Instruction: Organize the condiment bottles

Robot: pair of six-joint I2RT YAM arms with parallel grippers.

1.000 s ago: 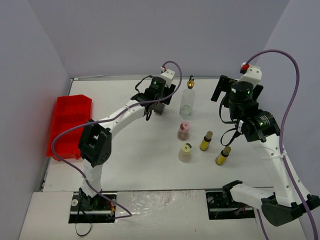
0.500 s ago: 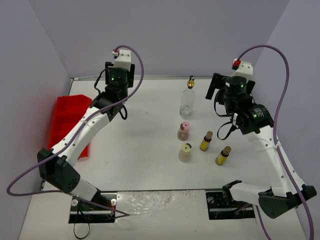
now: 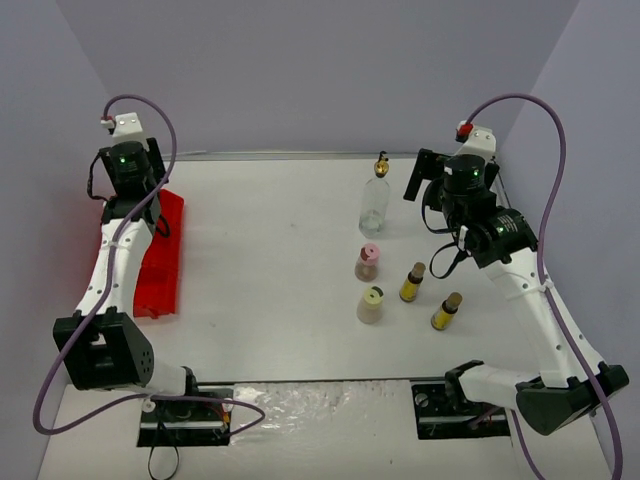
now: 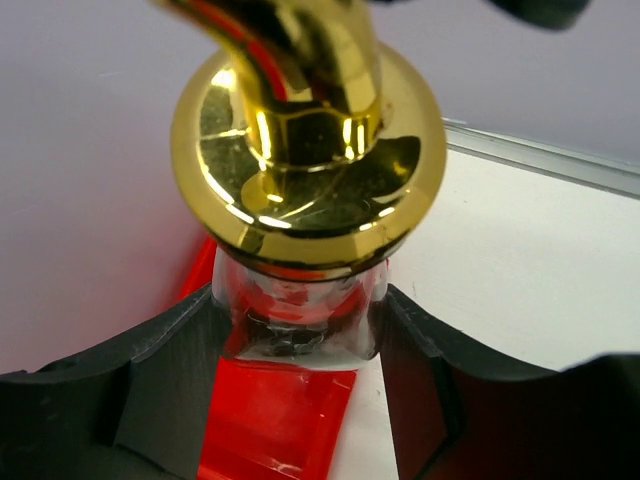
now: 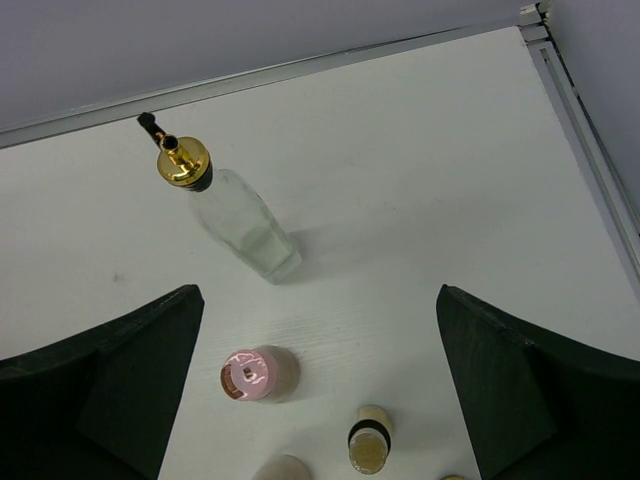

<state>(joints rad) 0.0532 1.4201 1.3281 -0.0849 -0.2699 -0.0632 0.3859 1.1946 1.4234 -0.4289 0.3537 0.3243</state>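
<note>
**Condiment bottles: setting the held one down in the red bin**

Condiment bottles are found in two places at this moment. One tall clear bottle (image 4: 300,315) is gripped round the body by the left jaws, well below its gold pour spout (image 4: 305,150). It hangs over the red bin (image 3: 165,270) at the left edge of the bench (image 3: 270,290).

Five others stand on the bench right of centre: a second clear bottle (image 3: 374,203), a pink-capped one (image 3: 367,262), a yellow-capped one (image 3: 371,305) and two slim brown-capped ones (image 3: 412,282) (image 3: 446,311). The right jaws are spread wide above that group and nothing is held in them.

The step in hand is judged to be the placing of the held bottle in the bin. The red bin can be seen beneath the bottle's base.

- The bottle should be lowered upright until its base is borne by the bin floor, and only then should the grip be eased. A tall, narrow body let go from above would likely topple.
- Room should be left beside it for its twin.
- The jaws should be drawn straight up afterwards, so that the curved spout is not caught.
</note>
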